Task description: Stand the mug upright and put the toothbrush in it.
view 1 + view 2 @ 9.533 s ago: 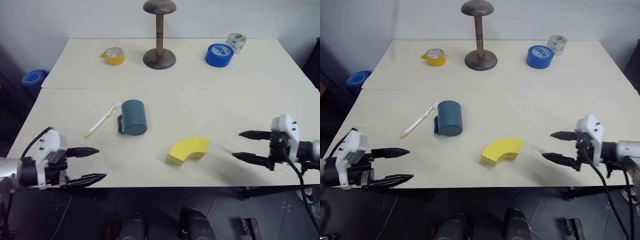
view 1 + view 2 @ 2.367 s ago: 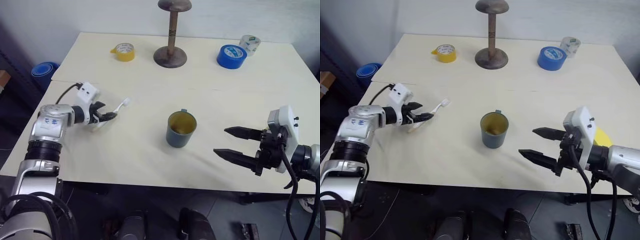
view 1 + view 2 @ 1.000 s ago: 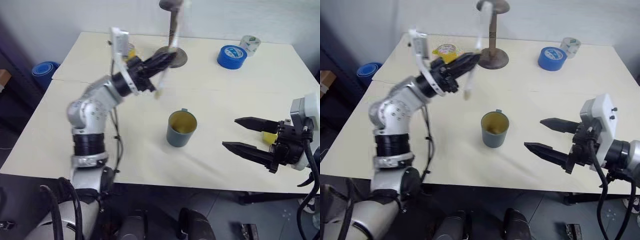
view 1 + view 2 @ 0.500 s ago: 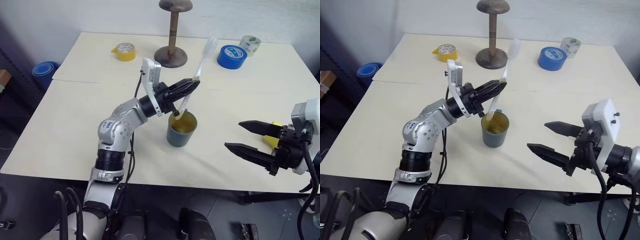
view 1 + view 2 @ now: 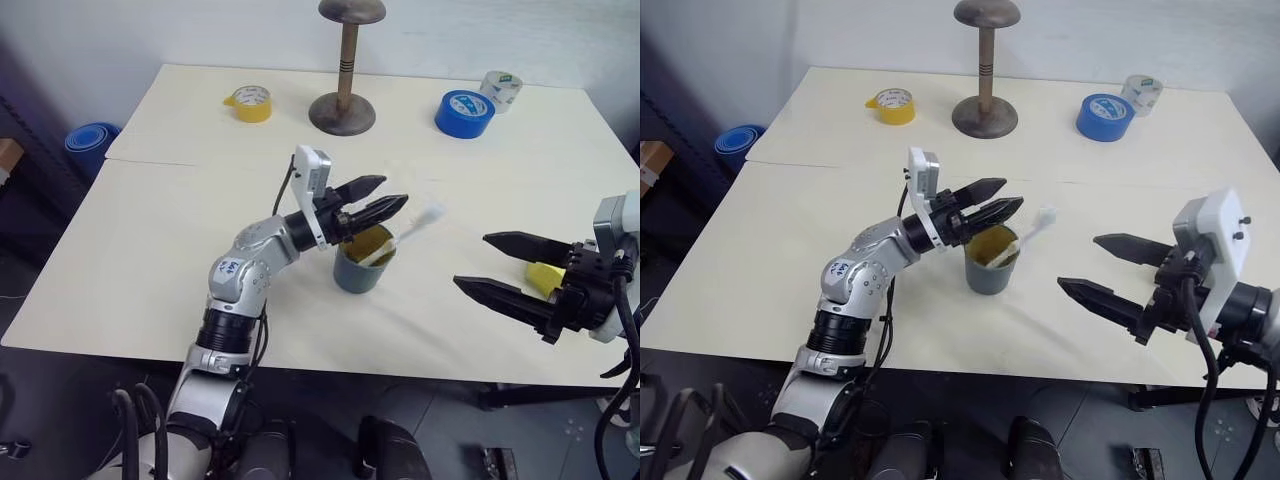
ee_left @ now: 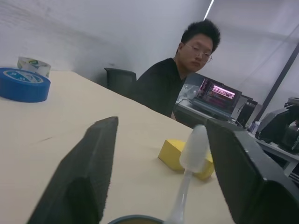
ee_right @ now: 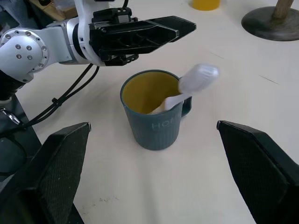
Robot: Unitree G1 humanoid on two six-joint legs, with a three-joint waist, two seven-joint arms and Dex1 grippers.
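At the centre of the frame, the dark teal-blue cylindrical mug (image 5: 362,262) stands upright on the pale wooden table (image 5: 150,260), with the slim white plastic toothbrush (image 5: 405,229) leaning inside it, head tilted right. The left gripper (image 5: 374,203) hovers just above the rim, jaws spread. The right gripper (image 5: 505,268), lower right, is spread wide and empty.

The mug (image 7: 153,114) stands upright at the middle of the frame on the pale table (image 7: 243,177), its yellow inside showing. The toothbrush (image 7: 187,88) leans in it, its head tilted out over the rim toward the upper right. Above the mug, the left gripper (image 7: 175,29) hangs with its fingers parted, clear of the toothbrush. The right gripper's black fingers (image 7: 60,158) rise at the lower corners, wide apart.
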